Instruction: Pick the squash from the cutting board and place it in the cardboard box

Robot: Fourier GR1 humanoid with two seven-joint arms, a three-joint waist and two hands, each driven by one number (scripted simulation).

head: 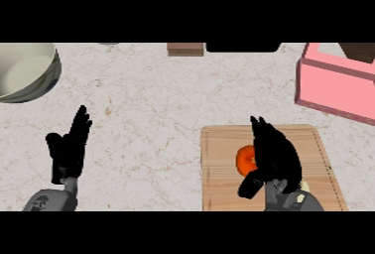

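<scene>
The right hand [275, 158] hangs over the cutting board [219, 168], its fingers straight and pointing away from the robot, thumb splayed down toward the board's near edge; it grips nothing. The squash [245, 159], an orange rounded thing, lies on the board just left of that hand's palm and partly under it, so only its left part and a pale bit right of the hand by the wrist show. Its long axis cannot be told, since the hand hides most of it. This is the relation the coming move turns on: the squash sits at the thumb side of the right hand, touching or nearly so, and the fingers would have to curl around it from above and the right.

The left hand [70, 146] hovers open above the surface well left of the board, fingers up, far from the squash; the right hand is plainly the nearer one.

Beyond the board's far right corner stands a pink box [333, 89], presumably the target, up and right of the hand.
</scene>
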